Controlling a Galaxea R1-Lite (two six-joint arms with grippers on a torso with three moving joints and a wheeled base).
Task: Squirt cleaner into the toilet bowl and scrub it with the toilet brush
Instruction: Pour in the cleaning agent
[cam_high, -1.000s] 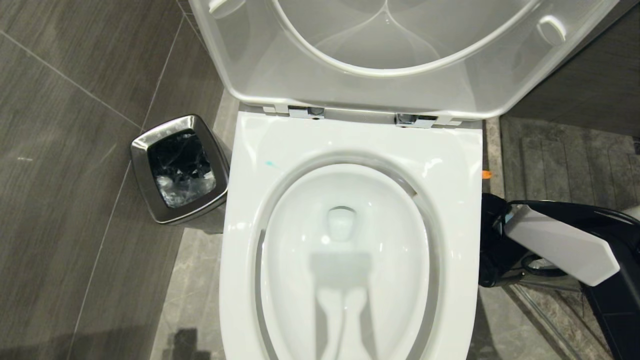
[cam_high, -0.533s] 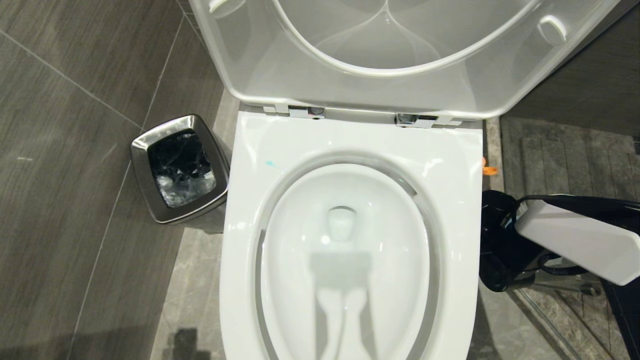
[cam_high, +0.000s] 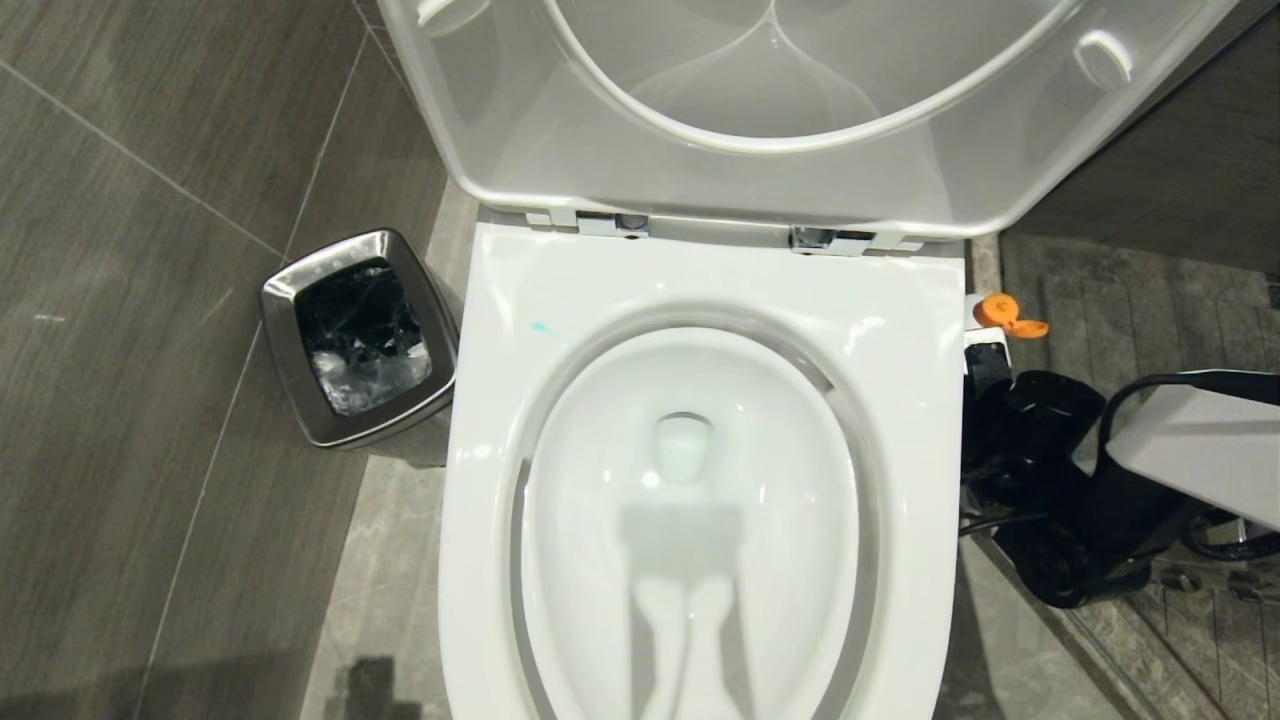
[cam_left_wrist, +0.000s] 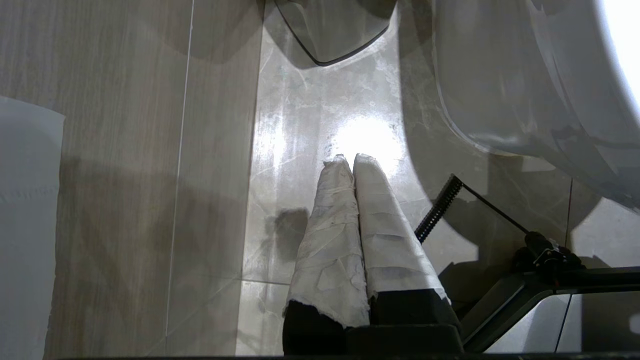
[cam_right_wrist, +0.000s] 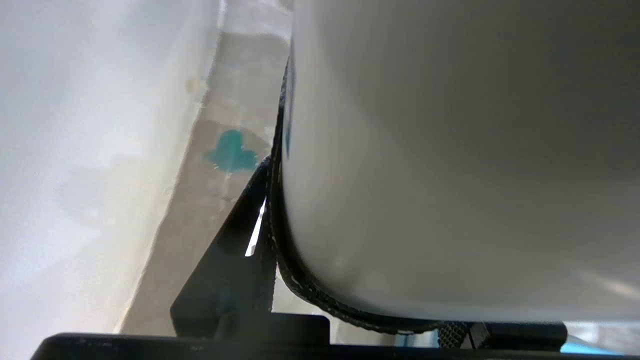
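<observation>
Large dark grey wood-grain wall tiles (cam_high: 150, 250) with thin pale grout lines cover the 9 o'clock side, a lighter marbled grey strip (cam_high: 385, 560) runs beside them, and a square steel bin (cam_high: 358, 335) with a black liner stands there.

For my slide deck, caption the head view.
Open toilet bowl, steel bin left, right gripper beside the rim.
</observation>
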